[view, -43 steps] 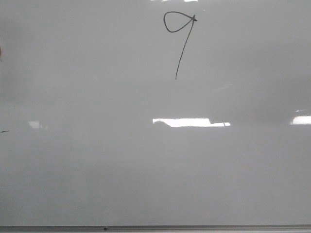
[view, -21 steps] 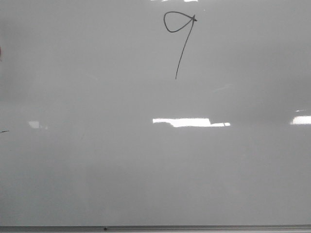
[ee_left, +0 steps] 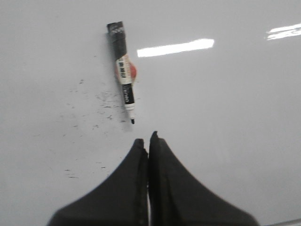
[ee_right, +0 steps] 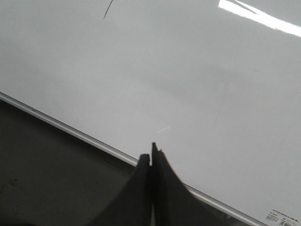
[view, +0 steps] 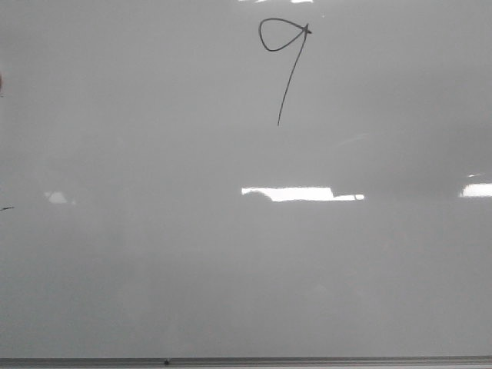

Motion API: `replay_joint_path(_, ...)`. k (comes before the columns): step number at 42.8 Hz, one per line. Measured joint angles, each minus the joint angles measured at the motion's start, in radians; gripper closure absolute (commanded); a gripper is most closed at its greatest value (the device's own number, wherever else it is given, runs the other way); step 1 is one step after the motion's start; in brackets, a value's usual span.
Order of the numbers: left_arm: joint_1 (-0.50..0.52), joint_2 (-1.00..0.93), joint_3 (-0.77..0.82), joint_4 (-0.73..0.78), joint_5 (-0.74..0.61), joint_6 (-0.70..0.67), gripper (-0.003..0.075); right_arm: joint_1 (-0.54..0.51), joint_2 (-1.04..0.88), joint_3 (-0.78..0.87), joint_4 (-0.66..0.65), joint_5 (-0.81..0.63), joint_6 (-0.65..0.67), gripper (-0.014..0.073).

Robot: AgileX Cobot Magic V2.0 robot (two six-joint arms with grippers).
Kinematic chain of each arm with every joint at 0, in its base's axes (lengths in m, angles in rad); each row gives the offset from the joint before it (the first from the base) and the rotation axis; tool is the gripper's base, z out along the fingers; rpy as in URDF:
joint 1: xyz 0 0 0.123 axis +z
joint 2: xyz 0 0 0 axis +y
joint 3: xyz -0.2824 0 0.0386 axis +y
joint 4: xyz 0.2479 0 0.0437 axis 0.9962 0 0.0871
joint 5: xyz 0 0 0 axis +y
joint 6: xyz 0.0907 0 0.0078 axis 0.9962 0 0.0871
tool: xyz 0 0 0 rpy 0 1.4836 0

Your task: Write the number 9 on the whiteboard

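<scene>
A: Two grippers, both pressed shut with nothing between the fingers. We see the left gripper [ee_left: 148, 139] as a pair of matte black wedges meeting along a thin seam, and the right gripper [ee_right: 151, 157] looks just the same, tips together.

B: And what lies past the left one?

A: A marker [ee_left: 123, 79] lying flat on the whiteboard [ee_left: 225, 122], just beyond the fingertips and not touching them. It has a black barrel, a white label with print we cannot read, a reddish patch at its side, and the bare tip points toward the gripper. Small dark specks are scattered on the board beside it.

B: What do we get from the right wrist?

A: The glossy pale surface, its thin grey metal edge strip [ee_right: 70, 129] running at a slant, and a dark floor [ee_right: 42, 174] outside it. A short dark stroke [ee_right: 108, 8] is cut off at the frame edge; we cannot tell what it belongs to.

B: Where is the number 9 [view: 284, 58]?

A: In the front view, high on the board, just right of centre: a small pointed teardrop loop with a long slanted tail. Neither arm shows in that view. A tiny dash [view: 7, 208] sits at the far left edge, and bright rectangular reflections [view: 300, 194] cross the middle.
</scene>
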Motion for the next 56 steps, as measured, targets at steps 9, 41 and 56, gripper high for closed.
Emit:
replay_joint_path(9, 0.12, -0.241, 0.269, -0.01, -0.185, 0.0, 0.0739, 0.0, 0.0, 0.0, 0.0, 0.0, 0.0, 0.0662)
replay_joint_path(41, 0.19, -0.412, 0.475, -0.034, -0.406, 0.0, 0.0739, 0.0, 0.0, 0.0, 0.0, 0.002, 0.002, 0.0662)
replay_joint_path(56, 0.19, -0.412, 0.475, -0.034, -0.409, 0.0, 0.0739, 0.0, 0.0, 0.0, 0.0, 0.002, 0.002, 0.0662)
